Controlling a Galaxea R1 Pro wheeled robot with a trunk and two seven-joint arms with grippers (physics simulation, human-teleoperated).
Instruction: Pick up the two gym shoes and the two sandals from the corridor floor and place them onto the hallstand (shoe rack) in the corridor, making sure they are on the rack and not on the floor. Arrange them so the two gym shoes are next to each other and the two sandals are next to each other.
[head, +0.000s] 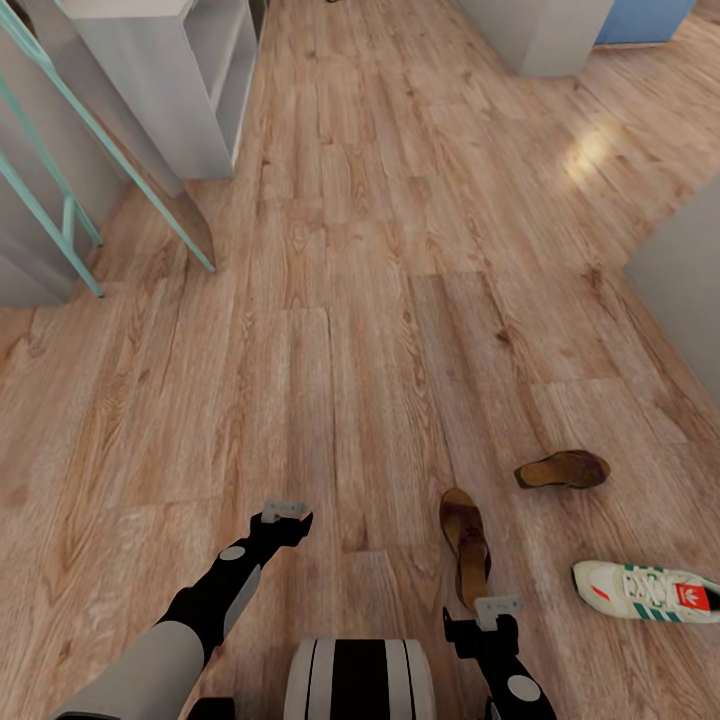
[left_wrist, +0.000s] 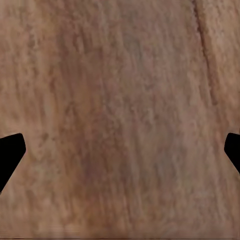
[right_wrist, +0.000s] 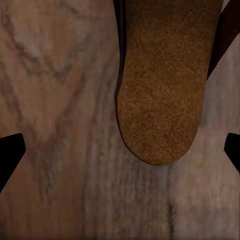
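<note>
1. Sandal, dark brown leather with a tan footbed, is lying on the light wood-plank floor just ahead of my right gripper, its long axis running away from me.
2. My right gripper is hanging spread wide over the sandal's heel end, empty.
3. My left gripper is hanging wide over bare planks, farther off.

light brown wood-grain plank floor runs across the whole head view, with a bright glare patch upper right. pale grey-white open shelf unit stands upper left, thin teal metal frame bars leaning in front of a grey wall at the left edge. grey-white block sits at top right with a blue panel just beside it, and a plain grey wall face closes the right edge.
</note>
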